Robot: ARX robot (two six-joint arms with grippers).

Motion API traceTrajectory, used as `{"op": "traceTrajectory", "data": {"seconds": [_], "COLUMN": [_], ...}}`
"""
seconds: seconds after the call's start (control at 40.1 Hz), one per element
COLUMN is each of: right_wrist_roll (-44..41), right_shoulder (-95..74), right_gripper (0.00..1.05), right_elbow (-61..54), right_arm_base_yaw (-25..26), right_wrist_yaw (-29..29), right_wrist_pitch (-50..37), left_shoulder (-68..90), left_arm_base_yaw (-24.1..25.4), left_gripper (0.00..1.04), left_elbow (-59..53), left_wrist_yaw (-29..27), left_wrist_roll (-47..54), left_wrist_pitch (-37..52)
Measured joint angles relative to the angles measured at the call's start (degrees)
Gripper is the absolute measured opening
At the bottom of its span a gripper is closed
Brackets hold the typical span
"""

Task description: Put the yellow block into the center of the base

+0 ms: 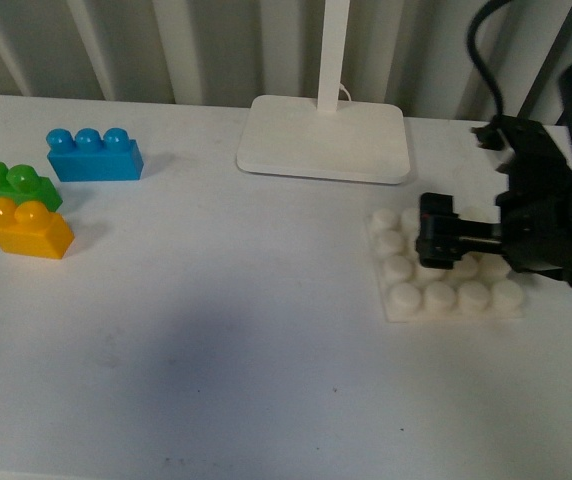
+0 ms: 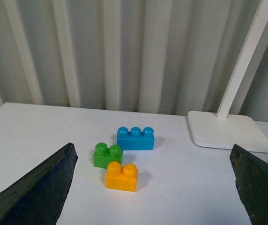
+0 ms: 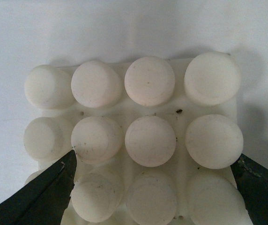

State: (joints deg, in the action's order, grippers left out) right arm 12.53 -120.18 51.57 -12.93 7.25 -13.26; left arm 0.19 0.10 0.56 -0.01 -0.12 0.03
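Observation:
The yellow block [image 1: 28,230] sits on the table at the far left, touching the green brick [image 1: 18,185] behind it. In the left wrist view the yellow block [image 2: 121,176] lies ahead between the wide-open fingers [image 2: 40,190] of my left gripper [image 2: 155,192], which is empty and out of the front view. The white studded base [image 1: 454,296] lies at the right. My right gripper [image 1: 438,242] hovers over it, open and empty. In the right wrist view the base [image 3: 138,140] fills the frame between the open fingertips [image 3: 45,197].
A blue three-stud brick [image 1: 94,154] stands behind the green one; it also shows in the left wrist view [image 2: 135,138]. A white lamp foot [image 1: 324,138] with an upright stem stands at the back centre. Corrugated white wall runs behind the table.

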Motion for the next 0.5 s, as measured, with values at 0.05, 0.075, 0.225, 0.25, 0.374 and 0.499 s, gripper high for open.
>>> {"op": "traceTrajectory", "data": {"seconds": [0.05, 0.075, 0.225, 0.25, 0.374, 0.499], "right_wrist_roll": [1.8, 2.6, 7.5, 8.3, 11.7, 14.1], "right_shoulder": [-0.8, -1.3, -4.4, -5.0, -8.0, -9.9], "right_gripper": [0.95, 0.95, 0.95, 0.95, 0.95, 0.95], "right_elbow": [1.6, 2.5, 8.7, 9.9, 16.2, 20.0], "right_arm_base_yaw": [-2.8, -4.2, -10.3, -11.3, -15.4, -18.1], "right_wrist_yaw": [-1.0, -1.5, -3.7, -4.0, -5.2, -5.8], "right_wrist_pitch": [0.6, 1.0, 3.6, 4.2, 6.9, 8.5], "left_shoulder": [0.0, 0.0, 0.0, 0.0, 0.0, 0.0], "left_arm_base_yaw": [0.0, 0.0, 0.0, 0.0, 0.0, 0.0], "left_gripper": [0.98, 0.98, 0.98, 0.98, 0.98, 0.98], "left_elbow": [0.0, 0.0, 0.0, 0.0, 0.0, 0.0], "left_wrist_yaw": [0.0, 0.0, 0.0, 0.0, 0.0, 0.0], "left_wrist_roll": [0.0, 0.0, 0.0, 0.0, 0.0, 0.0], "left_wrist_pitch": [0.0, 0.0, 0.0, 0.0, 0.0, 0.0]}}
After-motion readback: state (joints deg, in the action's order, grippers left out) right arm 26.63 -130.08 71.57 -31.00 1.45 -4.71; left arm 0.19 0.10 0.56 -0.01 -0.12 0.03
